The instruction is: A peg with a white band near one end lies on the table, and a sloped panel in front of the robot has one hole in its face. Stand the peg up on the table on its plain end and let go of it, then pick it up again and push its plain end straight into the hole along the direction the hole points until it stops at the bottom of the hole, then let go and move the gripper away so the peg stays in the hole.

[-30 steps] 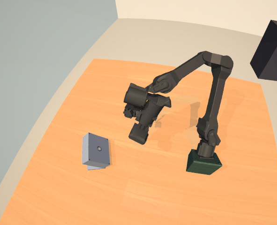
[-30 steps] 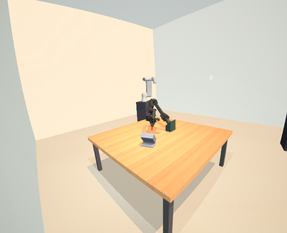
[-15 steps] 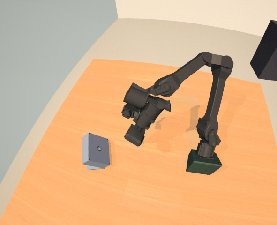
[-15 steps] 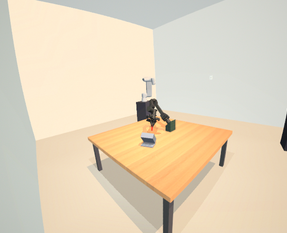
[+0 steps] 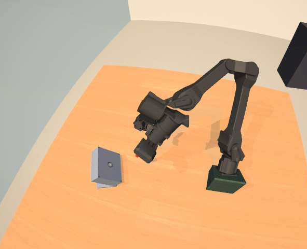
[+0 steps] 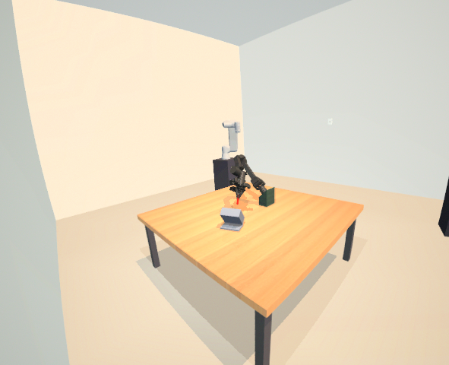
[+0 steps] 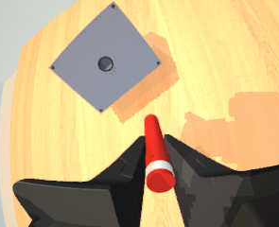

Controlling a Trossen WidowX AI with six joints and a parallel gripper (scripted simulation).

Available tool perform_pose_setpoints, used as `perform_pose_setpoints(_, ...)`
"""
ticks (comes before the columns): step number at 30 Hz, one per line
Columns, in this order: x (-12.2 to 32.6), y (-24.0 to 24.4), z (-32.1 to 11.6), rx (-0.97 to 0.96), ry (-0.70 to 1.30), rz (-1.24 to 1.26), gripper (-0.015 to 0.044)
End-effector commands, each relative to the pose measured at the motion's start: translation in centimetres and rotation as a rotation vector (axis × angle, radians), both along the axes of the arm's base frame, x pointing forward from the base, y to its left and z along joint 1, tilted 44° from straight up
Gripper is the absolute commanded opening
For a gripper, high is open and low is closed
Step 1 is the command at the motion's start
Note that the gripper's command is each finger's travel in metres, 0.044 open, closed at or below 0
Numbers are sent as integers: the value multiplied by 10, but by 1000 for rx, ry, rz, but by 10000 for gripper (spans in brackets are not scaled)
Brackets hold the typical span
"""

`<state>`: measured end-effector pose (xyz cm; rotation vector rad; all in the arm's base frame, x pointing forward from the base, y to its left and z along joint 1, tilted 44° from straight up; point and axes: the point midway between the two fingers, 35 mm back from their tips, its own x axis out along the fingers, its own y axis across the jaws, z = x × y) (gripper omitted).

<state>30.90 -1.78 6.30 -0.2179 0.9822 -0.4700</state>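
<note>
From the top, the grey box-like sloped panel with one round hole (image 5: 109,164) (image 7: 105,63) sits lower left of the frame, and the black parallel-jaw gripper (image 5: 145,150) (image 6: 238,196) (image 7: 154,140) is just to its right, a red tip of the peg peeking out. In the exterior view, the slim red peg with a white band (image 5: 136,155) (image 6: 238,201) (image 7: 154,142) points down beneath the fingers, behind the panel. In the wrist view, the nearly closed fingers grip it at lower centre, banded end nearest the camera, plain end toward the hole at upper left; bare wood separates them. The coming move probably needs its long axis matched to the hole's, clear of the panel's edges.
</note>
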Motion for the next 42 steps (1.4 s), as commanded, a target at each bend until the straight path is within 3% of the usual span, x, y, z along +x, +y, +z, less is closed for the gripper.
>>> perform_pose_setpoints(1, 2, 4, -2, 17, -23, 4, 0)
perform_pose_setpoints(42, 38, 19, -14, 111, -201, 36, 0)
